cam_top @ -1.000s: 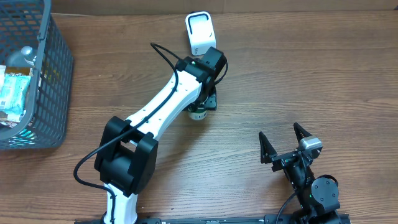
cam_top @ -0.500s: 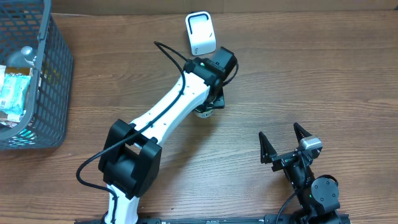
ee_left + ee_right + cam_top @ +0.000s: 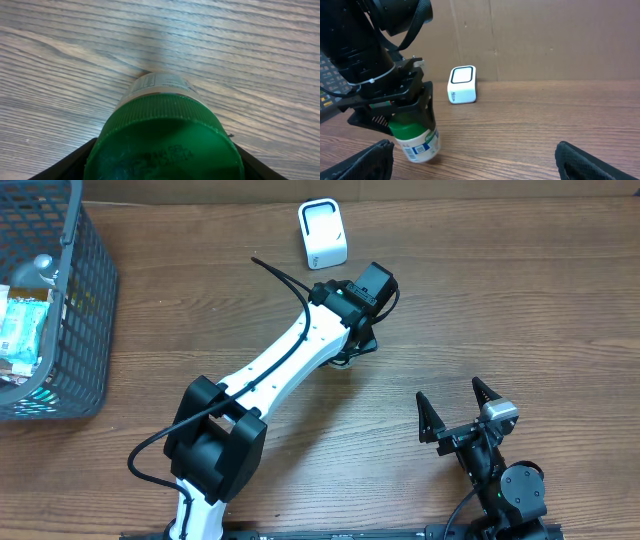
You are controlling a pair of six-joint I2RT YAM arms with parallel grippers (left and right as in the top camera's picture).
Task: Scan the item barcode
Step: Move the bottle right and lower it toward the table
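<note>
The wood-grain counter (image 3: 540, 300) carries a white barcode scanner (image 3: 323, 234) at its far edge. From overhead, the left gripper (image 3: 352, 350) hangs just in front of the scanner, and the right gripper (image 3: 450, 395) sits well away from it, jaws spread wide and empty.

In the left wrist view, the jaws are clamped on the green cap (image 3: 165, 142) of a small plastic bottle (image 3: 159, 86).

From the right wrist, the bottle hangs tilted near the scanner. I cannot tell whether it touches the counter. It looks light and rigid. The ribbed cap seems the soundest hold, as it leaves the label (image 3: 422, 146) exposed.
</note>
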